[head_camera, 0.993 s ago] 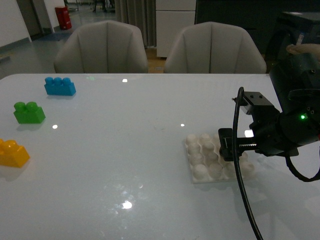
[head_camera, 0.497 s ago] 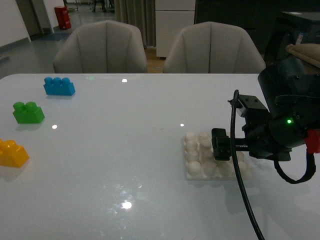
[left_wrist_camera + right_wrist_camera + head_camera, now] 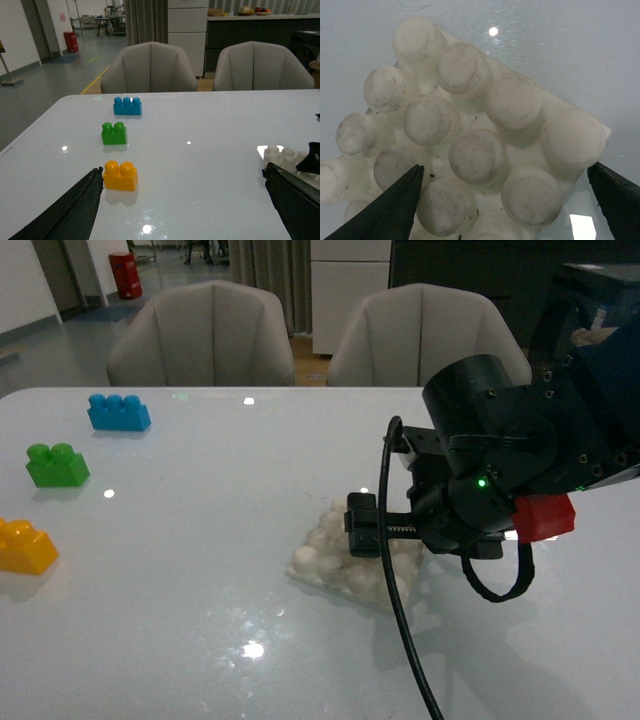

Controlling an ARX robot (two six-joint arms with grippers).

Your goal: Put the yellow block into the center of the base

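The yellow block (image 3: 25, 547) lies at the table's left edge, studs up; in the left wrist view (image 3: 120, 176) it sits just ahead of my open left gripper (image 3: 185, 200), close to one finger (image 3: 75, 210). The left gripper is not in the front view. The white studded base (image 3: 325, 560) lies right of the table's middle, turned askew. My right gripper (image 3: 372, 528) hangs low over the base and hides its right part. In the right wrist view the base (image 3: 470, 150) fills the frame between the open, empty jaws (image 3: 505, 200). The base's edge also shows in the left wrist view (image 3: 280, 156).
A green two-stud brick (image 3: 57, 466) and a blue three-stud brick (image 3: 119, 412) stand behind the yellow block on the left. Two grey chairs (image 3: 205, 335) stand behind the table's far edge. A black cable (image 3: 400, 620) hangs from the right arm toward the table's front.
My right arm has swung left across the table. The base has slid left with it and turned from square to askew. The bricks have not moved.
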